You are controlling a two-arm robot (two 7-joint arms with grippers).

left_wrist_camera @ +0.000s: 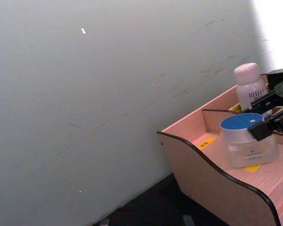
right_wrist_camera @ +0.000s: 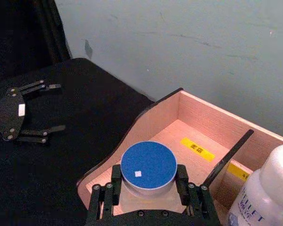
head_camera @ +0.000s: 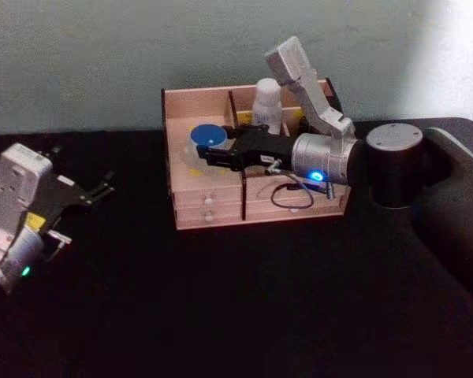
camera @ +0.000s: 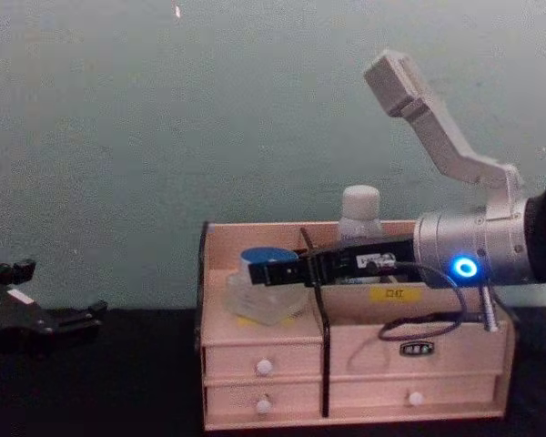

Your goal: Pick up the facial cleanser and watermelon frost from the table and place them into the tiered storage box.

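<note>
A clear jar with a blue lid [head_camera: 206, 138] [right_wrist_camera: 147, 165] rests in the left top compartment of the tiered storage box [head_camera: 213, 213] [camera: 364, 364]. My right gripper [head_camera: 209, 150] [right_wrist_camera: 148, 172] reaches over the box and is shut on the jar, one finger on each side. A white capped bottle [head_camera: 267, 102] [camera: 360, 214] stands upright in the back compartment behind the divider. I cannot tell which is the facial cleanser and which the watermelon frost. My left gripper [head_camera: 109, 183] [right_wrist_camera: 61, 107] is parked open at the left, above the table [head_camera: 221, 299].
The box stands at the back of the black table against a pale green wall [left_wrist_camera: 108, 94]. A black cable [head_camera: 292, 197] loops from my right wrist over the box's front. Bare tabletop lies in front of the box and between it and my left arm.
</note>
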